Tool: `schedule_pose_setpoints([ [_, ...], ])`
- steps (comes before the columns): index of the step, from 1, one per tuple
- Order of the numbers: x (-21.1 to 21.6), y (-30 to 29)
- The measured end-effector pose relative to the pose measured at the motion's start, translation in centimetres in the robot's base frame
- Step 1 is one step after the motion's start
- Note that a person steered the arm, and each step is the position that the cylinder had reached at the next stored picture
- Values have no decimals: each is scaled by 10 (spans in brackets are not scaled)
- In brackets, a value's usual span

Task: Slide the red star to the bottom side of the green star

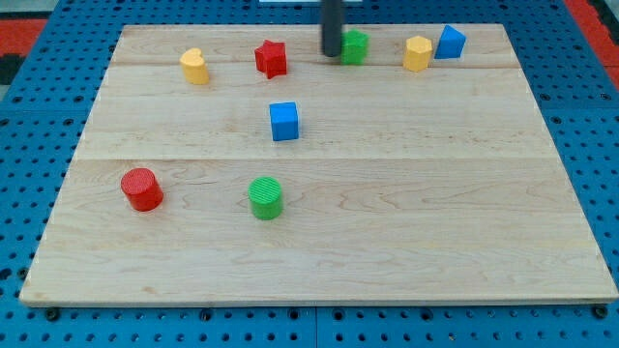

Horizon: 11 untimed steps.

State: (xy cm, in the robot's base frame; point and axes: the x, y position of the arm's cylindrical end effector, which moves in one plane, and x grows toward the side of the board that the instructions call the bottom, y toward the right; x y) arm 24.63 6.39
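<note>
1. the table is seen as a pale wooden board on a blue pegboard surface.
2. the tool is just a straight dark rod, so nothing spread or pinched can be told; my tip is set down touching the left edge of the green star, near the view's top.
3. the red star is found to the view's left of my tip, close but apart from it, not below the green star.
4. a yellow block is placed further left; another yellow block and a blue block are lined up on the right, touching.
5. a blue cube is parked mid-board, with a red cylinder and a green cylinder lower down.
</note>
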Motion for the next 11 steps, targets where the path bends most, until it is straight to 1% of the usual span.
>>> schedule_pose_setpoints([
  [1,1,15],
  [2,51,-7],
  [3,91,-59],
  [4,55,-167],
  [5,8,-173],
  [6,11,-63],
  [7,38,-47],
  [8,74,-39],
  [9,86,14],
  [10,61,33],
  [11,127,50],
])
